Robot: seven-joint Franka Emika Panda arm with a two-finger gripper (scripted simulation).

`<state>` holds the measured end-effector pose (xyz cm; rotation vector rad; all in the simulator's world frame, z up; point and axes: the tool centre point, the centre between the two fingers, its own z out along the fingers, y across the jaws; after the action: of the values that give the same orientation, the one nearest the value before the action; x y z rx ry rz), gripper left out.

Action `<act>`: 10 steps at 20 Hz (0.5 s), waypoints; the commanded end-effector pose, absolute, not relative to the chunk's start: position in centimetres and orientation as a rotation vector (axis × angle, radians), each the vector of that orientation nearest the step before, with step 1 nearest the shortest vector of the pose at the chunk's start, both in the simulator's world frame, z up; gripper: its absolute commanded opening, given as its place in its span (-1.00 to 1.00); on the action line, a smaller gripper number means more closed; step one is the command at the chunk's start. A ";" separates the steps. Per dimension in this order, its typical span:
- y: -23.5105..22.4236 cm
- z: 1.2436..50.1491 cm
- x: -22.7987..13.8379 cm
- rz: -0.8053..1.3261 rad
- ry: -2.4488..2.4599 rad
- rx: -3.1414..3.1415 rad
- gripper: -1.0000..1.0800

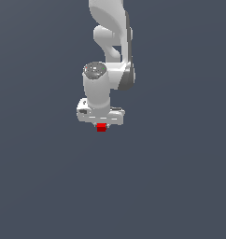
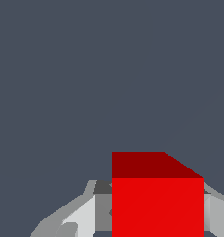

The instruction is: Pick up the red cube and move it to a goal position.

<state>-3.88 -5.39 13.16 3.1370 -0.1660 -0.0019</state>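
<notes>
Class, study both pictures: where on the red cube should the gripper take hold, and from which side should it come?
Grip the red cube on two opposite flat side faces, coming straight down from above. Its faces are flat and parallel, and it is much narrower than the gripper, so the fingers can straddle it. In the wrist view the cube sits between them already.
</notes>
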 end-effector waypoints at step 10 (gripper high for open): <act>-7.5 25.2 -3.3 0.000 -0.167 3.137 -1.00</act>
<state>-3.30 -7.30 23.78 3.1372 -0.1676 0.0014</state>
